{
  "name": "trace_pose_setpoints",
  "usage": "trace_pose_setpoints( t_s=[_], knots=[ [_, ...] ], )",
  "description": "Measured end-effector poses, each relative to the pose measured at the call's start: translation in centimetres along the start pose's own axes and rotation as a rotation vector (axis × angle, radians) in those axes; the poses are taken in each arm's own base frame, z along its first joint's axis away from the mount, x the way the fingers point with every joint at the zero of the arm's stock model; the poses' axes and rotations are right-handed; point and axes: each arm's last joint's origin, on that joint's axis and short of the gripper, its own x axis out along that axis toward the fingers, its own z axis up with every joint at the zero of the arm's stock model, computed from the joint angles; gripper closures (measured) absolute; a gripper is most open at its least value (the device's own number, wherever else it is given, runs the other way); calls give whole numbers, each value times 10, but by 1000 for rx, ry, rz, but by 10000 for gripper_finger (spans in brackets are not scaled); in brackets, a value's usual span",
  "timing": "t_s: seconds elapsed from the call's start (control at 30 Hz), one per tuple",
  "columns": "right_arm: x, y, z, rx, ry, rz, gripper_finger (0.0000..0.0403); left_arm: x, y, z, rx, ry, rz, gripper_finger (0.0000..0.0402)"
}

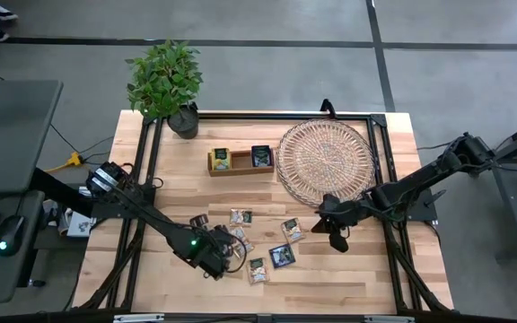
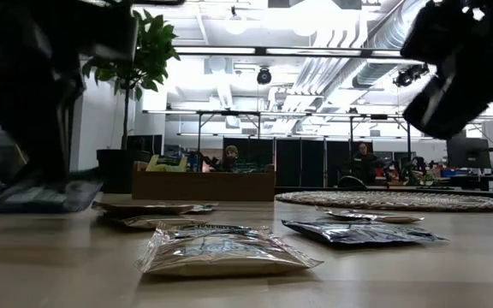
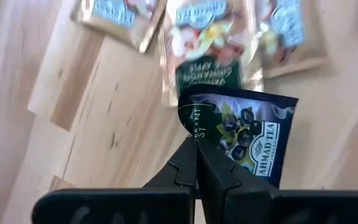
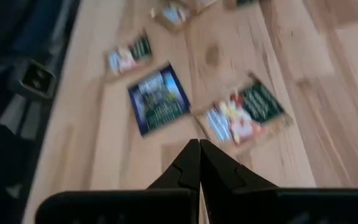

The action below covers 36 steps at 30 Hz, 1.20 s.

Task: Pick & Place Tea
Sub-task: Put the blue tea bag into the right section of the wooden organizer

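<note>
Several small tea sachets lie flat near the table's near middle, among them a beige one [image 1: 240, 216], a navy one [image 1: 282, 256] and another beige one [image 2: 221, 250]. My left gripper [image 1: 230, 257] is near the front, shut on a dark navy sachet [image 3: 247, 134]. My right gripper [image 1: 337, 239] hangs shut and empty above the table, right of the sachets and near the round wicker tray [image 1: 326, 160]. A narrow wooden box [image 1: 240, 160] at the far middle holds sachets in its compartments. My left gripper pinches the navy sachet by one side edge near a corner [image 3: 194, 121], between its two fingers [image 3: 185, 163]. The fingers come steeply from above. The sachet sticks out sideways from the fingertips, above a beige sachet [image 3: 210, 56] that lies on the table.
A potted plant [image 1: 170, 85] stands at the far left corner. The wicker tray takes up the far right. Bare wood lies along the near edge and at the far left, behind the sachets. A desk with a mouse stands off the table's left side.
</note>
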Motion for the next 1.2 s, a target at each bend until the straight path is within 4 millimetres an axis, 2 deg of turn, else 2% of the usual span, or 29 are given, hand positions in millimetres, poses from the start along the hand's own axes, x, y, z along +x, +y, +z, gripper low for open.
trace_pose_setpoints(
  t_s=[0.2, 0.47, 0.7, 0.97, 1.2],
  knots=[
    [-1, 4, 10, 1, -118, 7, 403, -12, -4, 13, -25, -127, 22, 401],
    [-2, -7, 30, 69, -264, 9, 387, -22, 5, 48, -62, -266, 79, 401],
    [-5, -21, 45, 111, -315, 63, 323, -28, 18, 86, -20, -362, 96, 401],
    [-10, -35, 59, 158, -388, 103, 238, -28, 32, 119, -18, -457, 96, 401],
    [-9, -48, 65, 181, -406, 99, 215, -26, 42, 142, 1, -544, 85, 401]
  ],
)
